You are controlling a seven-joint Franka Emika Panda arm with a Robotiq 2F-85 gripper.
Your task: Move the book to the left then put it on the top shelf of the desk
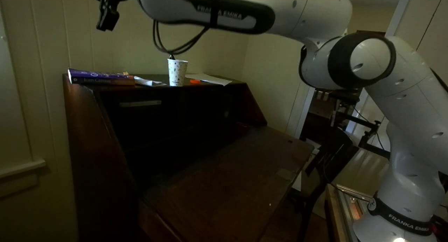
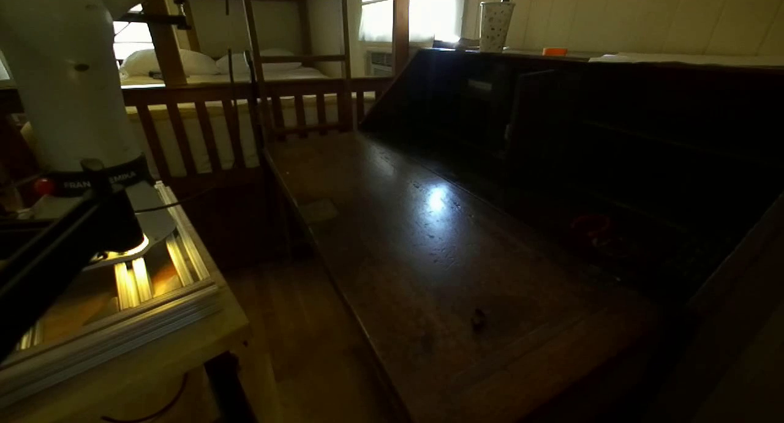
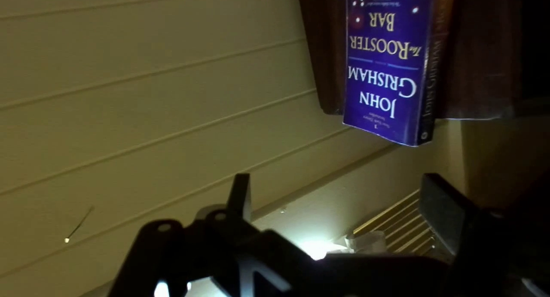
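Observation:
The book [image 1: 101, 78] with a purple-blue cover and orange-tinged spine lies flat on the top shelf [image 1: 157, 77] of the dark-brown desk [image 1: 87, 140], at its left end in an exterior view. In the wrist view the book [image 3: 382, 73] is at the upper right, and its near end sticks out past the end of the board [image 3: 481, 82]. My gripper [image 1: 106, 21] is in the air above the book, apart from it. In the wrist view the gripper [image 3: 335, 185] has its fingers wide apart, with nothing between them.
A speckled white cup [image 1: 177, 72] stands mid-shelf, beside white papers [image 1: 150, 82] and a small orange item [image 1: 195, 81]. More papers [image 1: 210, 78] lie further right. A panelled wall [image 1: 217, 53] rises behind. The lower writing surface [image 2: 392, 227] juts out in front.

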